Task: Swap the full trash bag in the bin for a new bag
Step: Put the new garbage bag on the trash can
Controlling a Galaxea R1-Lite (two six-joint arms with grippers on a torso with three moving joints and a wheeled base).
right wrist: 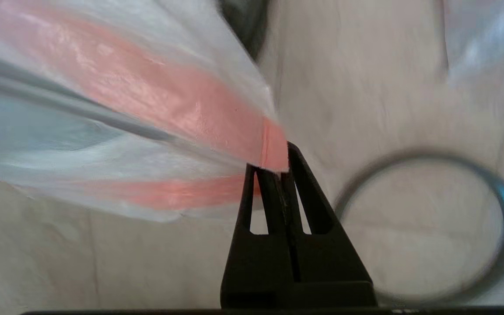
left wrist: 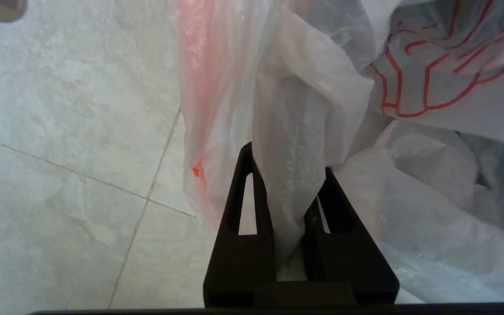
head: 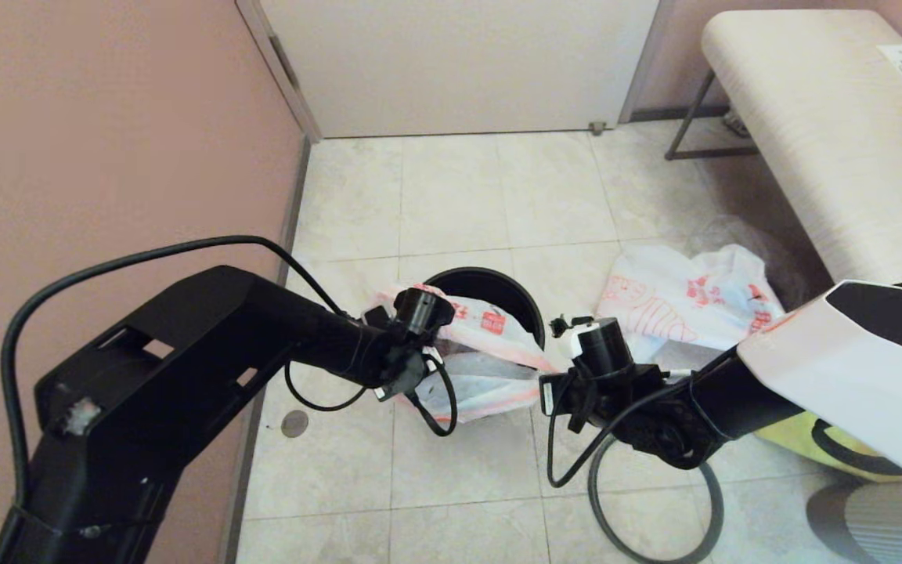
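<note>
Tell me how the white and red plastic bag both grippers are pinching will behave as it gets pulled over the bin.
The bag is probably floppy: its film bunches into folds between the left gripper fingers. It looks light, thin and translucent. It may slip or tear, since the right gripper pinches only a narrow edge, stretched taut beside the bin.

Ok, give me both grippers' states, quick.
Left gripper: shut on the white-and-red bag, over the bin.
Right gripper: shut on the same bag's pink edge.

Bin (head: 498, 291) near side hidden behind bag (head: 482, 356); right wrist view smeared, grey ring (right wrist: 427, 227) possibly hoop.
</note>
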